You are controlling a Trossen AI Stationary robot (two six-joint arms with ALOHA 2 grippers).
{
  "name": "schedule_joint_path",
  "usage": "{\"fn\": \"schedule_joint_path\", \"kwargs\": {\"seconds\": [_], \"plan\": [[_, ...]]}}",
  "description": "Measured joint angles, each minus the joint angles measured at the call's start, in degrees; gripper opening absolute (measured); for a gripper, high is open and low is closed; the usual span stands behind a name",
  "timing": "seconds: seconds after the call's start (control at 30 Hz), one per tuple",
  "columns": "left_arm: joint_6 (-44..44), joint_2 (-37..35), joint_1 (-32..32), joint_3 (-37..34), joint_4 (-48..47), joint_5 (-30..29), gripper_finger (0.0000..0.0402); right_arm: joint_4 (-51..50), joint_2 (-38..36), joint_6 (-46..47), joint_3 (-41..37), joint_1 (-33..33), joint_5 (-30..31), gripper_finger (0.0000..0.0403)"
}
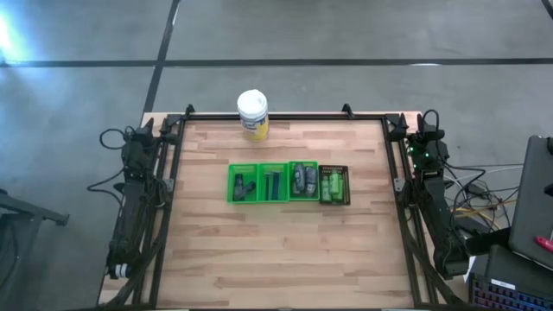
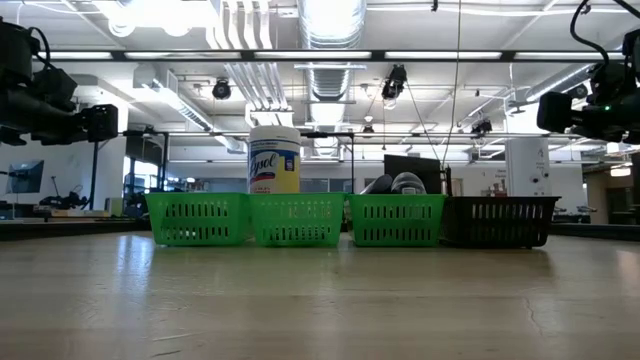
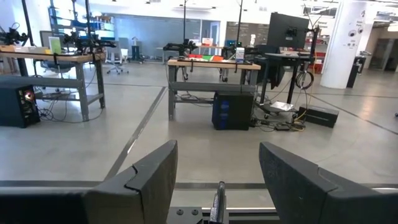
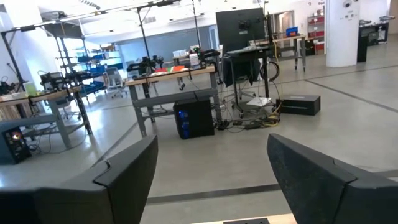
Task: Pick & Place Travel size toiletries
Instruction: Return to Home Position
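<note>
toiletries (image 1: 302, 179) lie in three green bins (image 2: 297, 222) and one black bin (image 2: 497, 222), lined up mid table (image 1: 285, 250). left gripper (image 3: 217, 168) and right gripper (image 4: 211, 171) sit at opposite edges, fingers spread apart.

Four bins in a row mid bench (image 1: 276, 250), side by side, each nxt to the next: leftmost bin (image 1: 230, 183), 2nd bin (image 1: 273, 166), 3rd bin (image 1: 289, 183), rightmost bin (image 1: 348, 186). Toiletries (image 1: 333, 186) lie in all four. Jar (image 1: 252, 115) stands behind the row, nr far edge. Left arm (image 1: 138, 199) along L edge, right arm (image 1: 432, 203) along R edge.
</note>
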Motion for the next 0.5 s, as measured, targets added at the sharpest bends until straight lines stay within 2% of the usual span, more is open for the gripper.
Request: {"fn": "schedule_joint_path", "kwargs": {"seconds": [0.5], "plan": [[0.0,0.0,0.0,0.0,0.0,0.0,0.0232,0.0,0.0,0.0,0.0,0.0,0.0,0.0255]]}}
